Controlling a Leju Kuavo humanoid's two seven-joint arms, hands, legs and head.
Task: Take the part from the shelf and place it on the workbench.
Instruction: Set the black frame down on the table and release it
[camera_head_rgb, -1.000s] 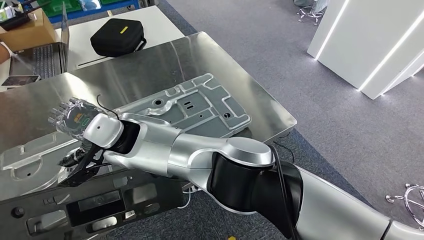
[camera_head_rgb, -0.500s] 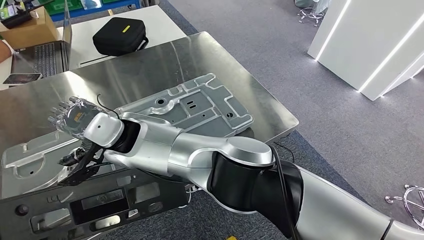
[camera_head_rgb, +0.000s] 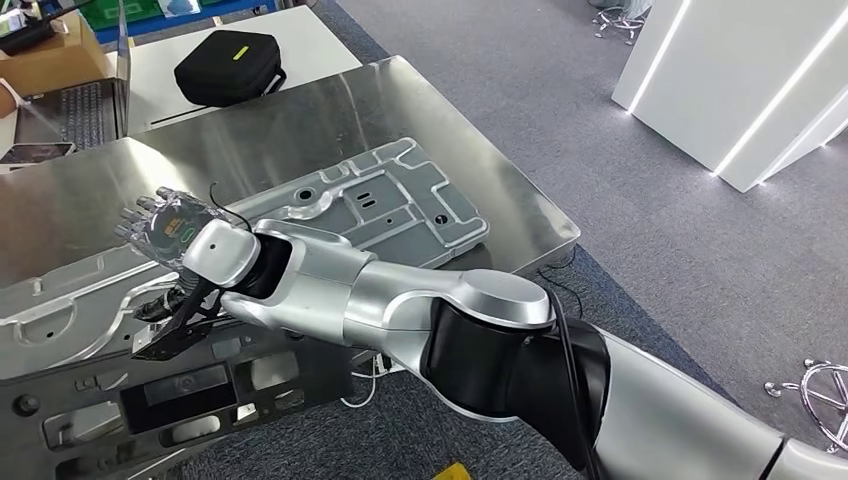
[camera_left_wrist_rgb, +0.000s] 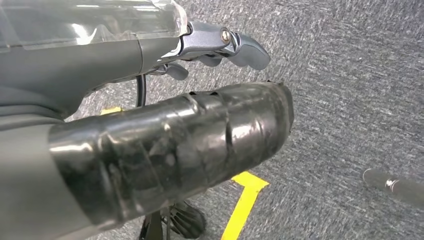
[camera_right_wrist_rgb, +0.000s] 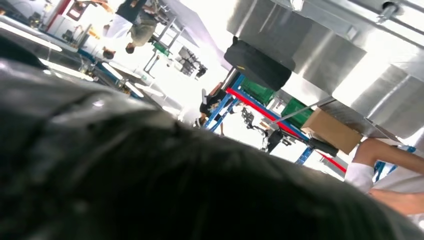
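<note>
Fingers (camera_head_rgb: 140, 212) of right hand (camera_head_rgb: 165, 228) spread over steel workbench (camera_head_rgb: 300, 120), holding nothing; left hand (camera_left_wrist_rgb: 150, 45) fingers loosely curled above carpet, empty; grey cast part (camera_head_rgb: 390, 205) lies flat on workbench, another part (camera_head_rgb: 60, 310) nr its front edge; black case (camera_head_rgb: 228, 66) beyond workbench.

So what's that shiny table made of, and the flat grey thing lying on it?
The workbench looks like brushed stainless steel: silvery, with blurred reflections and streaky glare. The flat grey part on it looks like cast or stamped metal, maybe aluminium: matte pale grey, with raised ribs, holes and cut-outs. Its exact metal can't be told from here.
</note>
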